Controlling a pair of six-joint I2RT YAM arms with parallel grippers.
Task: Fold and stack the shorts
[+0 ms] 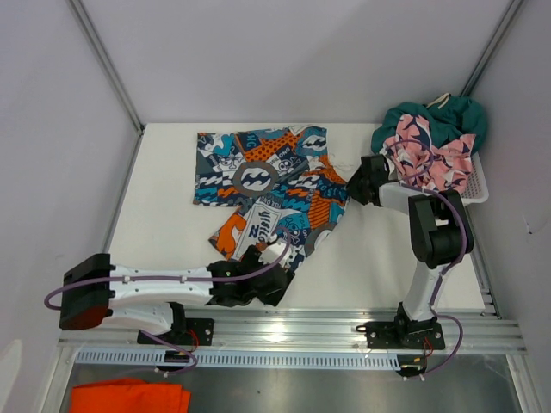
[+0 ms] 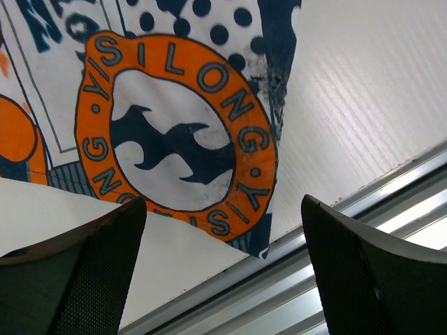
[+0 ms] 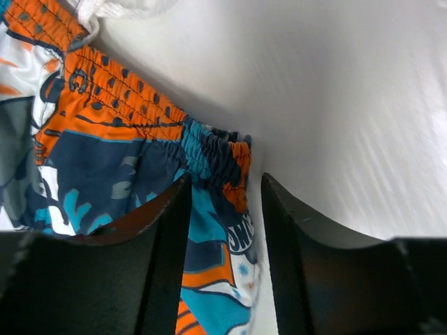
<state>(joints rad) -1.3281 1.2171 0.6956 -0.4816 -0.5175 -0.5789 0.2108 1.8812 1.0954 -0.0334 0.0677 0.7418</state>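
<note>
Left pincer (image 2: 223, 200) wide open, released, above graphic shorts (image 2: 174, 132) hem. Right pincer (image 3: 226, 179) half-closed astride waistband (image 3: 207, 148); grip cannot tell.

White table (image 1: 387, 258); mesh basket (image 1: 479, 185) at its far right corner; metal rail (image 1: 301, 331) along the near edge; orange cloth (image 1: 129, 397) beyond the rail, near left.
</note>
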